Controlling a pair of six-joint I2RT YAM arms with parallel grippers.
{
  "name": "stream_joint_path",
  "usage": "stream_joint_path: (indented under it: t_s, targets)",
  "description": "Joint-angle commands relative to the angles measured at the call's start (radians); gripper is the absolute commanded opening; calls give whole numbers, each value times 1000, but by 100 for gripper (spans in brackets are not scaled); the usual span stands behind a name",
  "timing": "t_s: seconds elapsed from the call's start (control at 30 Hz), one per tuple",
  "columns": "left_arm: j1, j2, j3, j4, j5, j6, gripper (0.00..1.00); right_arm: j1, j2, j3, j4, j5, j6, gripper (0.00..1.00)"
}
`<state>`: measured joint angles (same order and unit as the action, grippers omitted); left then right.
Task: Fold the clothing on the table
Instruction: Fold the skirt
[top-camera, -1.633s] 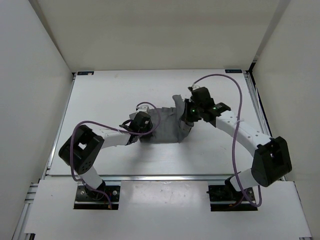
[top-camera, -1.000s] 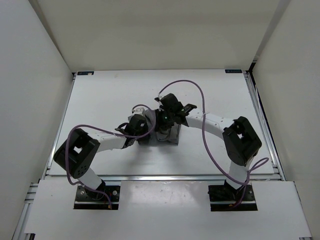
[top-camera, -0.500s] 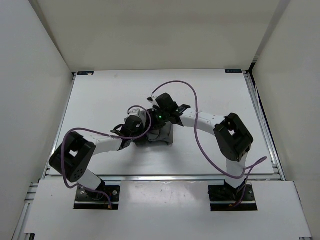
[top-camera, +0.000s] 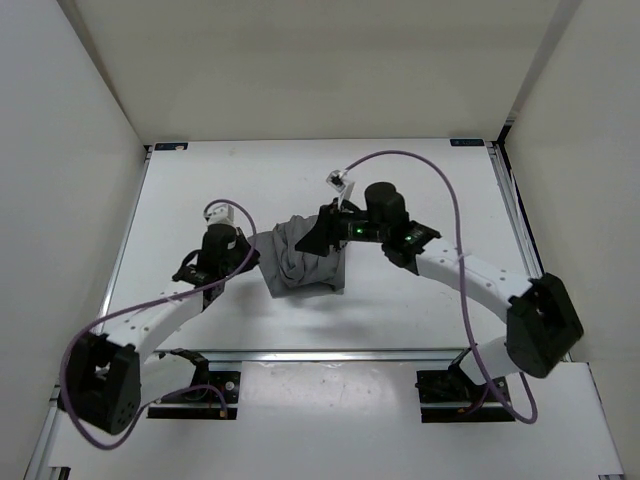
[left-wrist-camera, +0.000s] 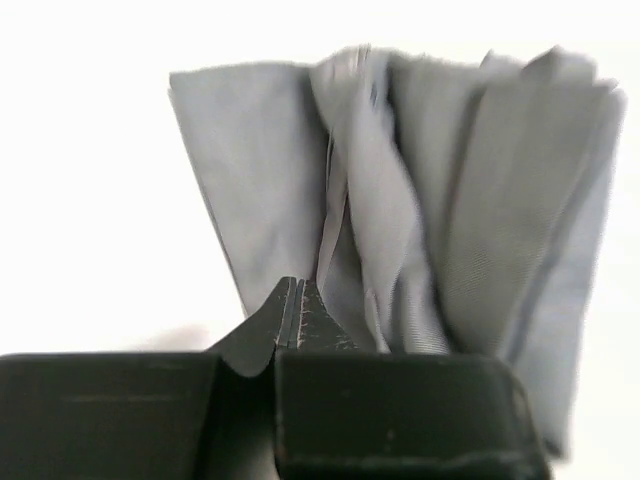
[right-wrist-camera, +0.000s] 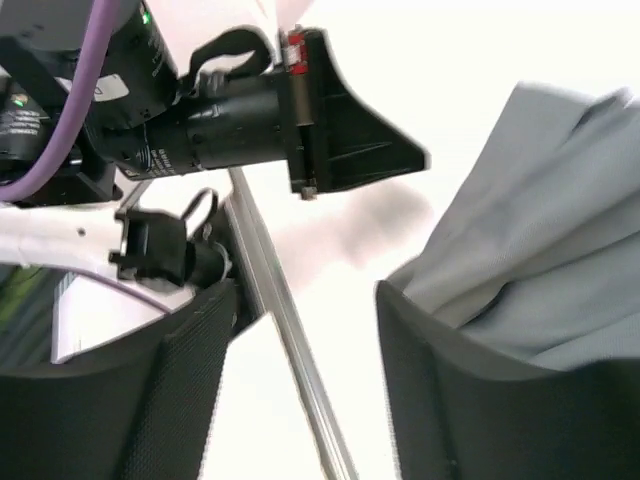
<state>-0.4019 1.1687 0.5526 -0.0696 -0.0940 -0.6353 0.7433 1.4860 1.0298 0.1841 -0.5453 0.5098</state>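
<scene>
The clothing (top-camera: 305, 262) lies as a compact grey bundle in the middle of the table (top-camera: 200, 190), its pleats running front to back. My left gripper (top-camera: 252, 258) is shut, with its tips at the bundle's left edge. In the left wrist view the closed fingertips (left-wrist-camera: 295, 300) point at the pleated clothing (left-wrist-camera: 430, 200) with nothing seen pinched between them. My right gripper (top-camera: 315, 235) hovers over the bundle's far right corner. In the right wrist view it (right-wrist-camera: 305, 340) stands open with nothing between its fingers, and the clothing (right-wrist-camera: 540, 230) is beside the right finger.
Silver rails (top-camera: 515, 230) edge the table, with white walls beyond on three sides. The right wrist view shows the left arm's wrist (right-wrist-camera: 250, 100) close by and a rail (right-wrist-camera: 285, 330) running under the open fingers. Purple cables (top-camera: 430, 165) loop above both arms.
My right gripper has opened, let go of the clothing and moved up and to the left. The left arm has pulled back to the left. The clothing now lies folded over.
</scene>
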Motion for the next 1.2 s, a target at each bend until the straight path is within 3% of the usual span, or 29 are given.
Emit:
stream_joint_path:
  t_s: [0.0,0.1,0.17,0.23,0.47,0.57,0.67,0.9,1.17]
  targets:
    - [43,-115,24,-64,23,22,0,-41,-67,-43,3,99,-51,58]
    - [22,-138,70,-107,65,39,0,-81,-61,-48,-64,163,-63,39]
    - [-37,-113,108,-89,105,42,0,-97,-46,-46,-93,211,-54,15]
    - [-77,-60,165,-53,169,42,0,-114,-35,-59,-86,223,-39,1]
    - [-235,209,326,42,215,43,0,-102,-125,-132,-121,377,-56,0]
    - [-233,295,336,48,200,33,0,-128,-142,-148,-121,352,-62,0]
    - [-213,345,323,-1,96,36,0,-147,-156,-169,-117,335,-53,0]
    - [-89,275,167,1,19,34,0,-150,-144,-165,-113,306,-65,0]
    - [-25,149,52,34,69,28,0,-151,-31,-134,-81,222,-50,0]
